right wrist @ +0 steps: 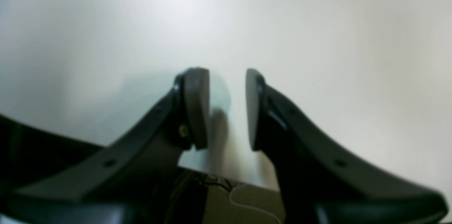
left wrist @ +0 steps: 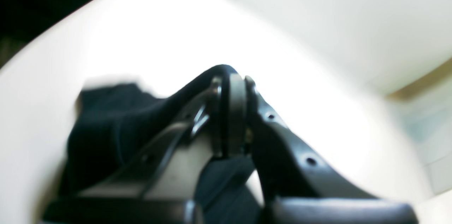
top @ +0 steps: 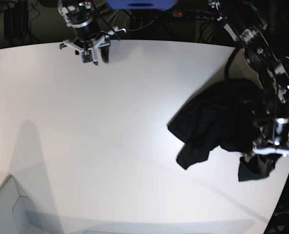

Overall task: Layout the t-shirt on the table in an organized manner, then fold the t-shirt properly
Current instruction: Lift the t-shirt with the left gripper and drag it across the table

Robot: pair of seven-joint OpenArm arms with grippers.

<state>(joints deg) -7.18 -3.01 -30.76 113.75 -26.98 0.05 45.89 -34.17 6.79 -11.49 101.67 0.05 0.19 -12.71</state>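
Note:
The black t-shirt (top: 215, 122) lies crumpled near the right edge of the white table (top: 110, 122). My left gripper (top: 267, 155) stands at the shirt's near right corner, shut on a fold of the cloth. In the left wrist view the pads of the left gripper (left wrist: 231, 111) press together, with the t-shirt (left wrist: 106, 118) bunched to their left and draped over the left finger. My right gripper (top: 95, 57) hovers at the table's far left edge, well away from the shirt. In the right wrist view the right gripper (right wrist: 226, 107) is open and empty above the bare table (right wrist: 317, 40).
The table's curved edge (top: 285, 190) runs just right of the shirt and the left arm. Dark floor with cables and a power strip (top: 193, 13) lies beyond the far edge. A pale grey box-like shape (top: 8, 204) sits at the lower left corner.

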